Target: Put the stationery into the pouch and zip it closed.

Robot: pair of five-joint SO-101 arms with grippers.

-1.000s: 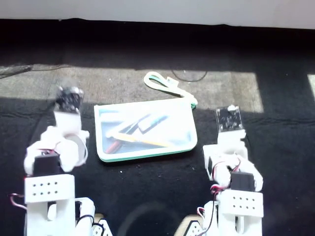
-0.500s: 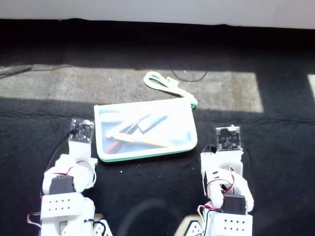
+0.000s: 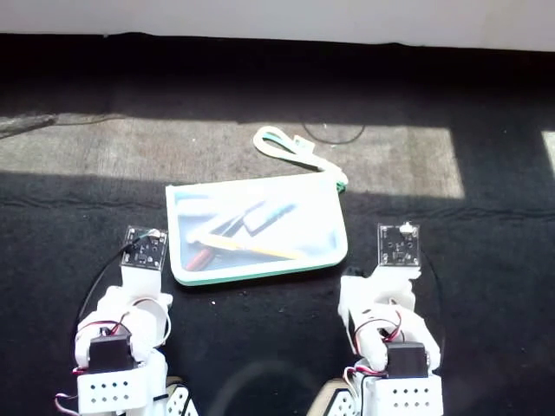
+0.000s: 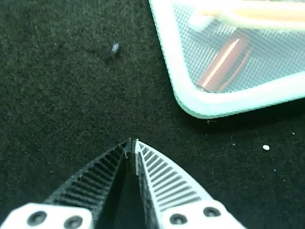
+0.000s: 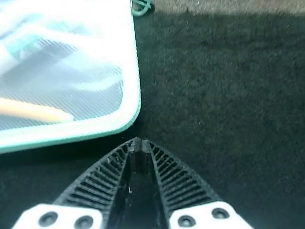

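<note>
A clear mesh pouch [image 3: 256, 227] with a mint-green edge lies flat in the middle of the black cloth, with pens, a yellow pencil and a red item inside it. Its white and green strap [image 3: 295, 150] curls off the far right corner. My left gripper [image 4: 131, 142] is shut and empty, hovering over the cloth just off the pouch's [image 4: 228, 57] near left corner. My right gripper [image 5: 138, 141] is shut and empty too, close to the pouch's [image 5: 66, 71] near right corner. In the high view both arms are folded back, the left arm [image 3: 139, 260] and the right arm [image 3: 395, 260] on either side of the pouch.
A sunlit band [image 3: 104, 152] crosses the black cloth [image 3: 486, 260] behind the pouch. A thin dark cable [image 3: 334, 134] loops near the strap. Small white specks [image 4: 266, 147] lie on the cloth by the pouch's corner.
Both arms have pulled back toward their bases and lowered; the left arm moved farther, from up beside the pouch's far left side. The pouch has not moved.
</note>
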